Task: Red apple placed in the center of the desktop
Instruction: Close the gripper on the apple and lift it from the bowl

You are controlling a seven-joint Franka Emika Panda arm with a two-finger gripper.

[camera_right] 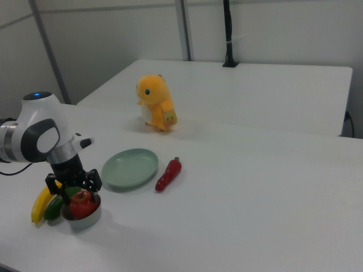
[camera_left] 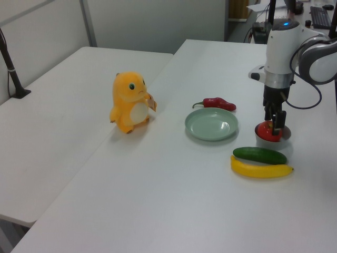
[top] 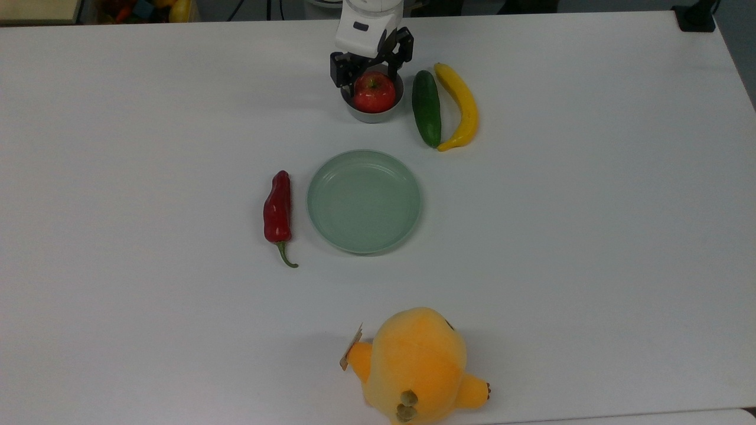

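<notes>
The red apple (top: 374, 93) (camera_left: 269, 133) (camera_right: 83, 204) rests in a small grey metal bowl (top: 370, 116) (camera_right: 86, 220) at the far middle of the white desktop (top: 561, 206) in the top view. My gripper (top: 371, 66) (camera_left: 275, 122) (camera_right: 74, 186) hangs point-down right over the apple, open, its black fingers straddling the fruit's far upper part. I cannot tell whether the pads touch the skin.
A pale green plate (top: 364, 202) lies mid-table with a red chili pepper (top: 277, 209) on the top view's left of it. Beside the bowl, on the top view's right, lie a cucumber (top: 426, 107) and a banana (top: 463, 106). An orange plush toy (top: 416, 363) sits near the front edge.
</notes>
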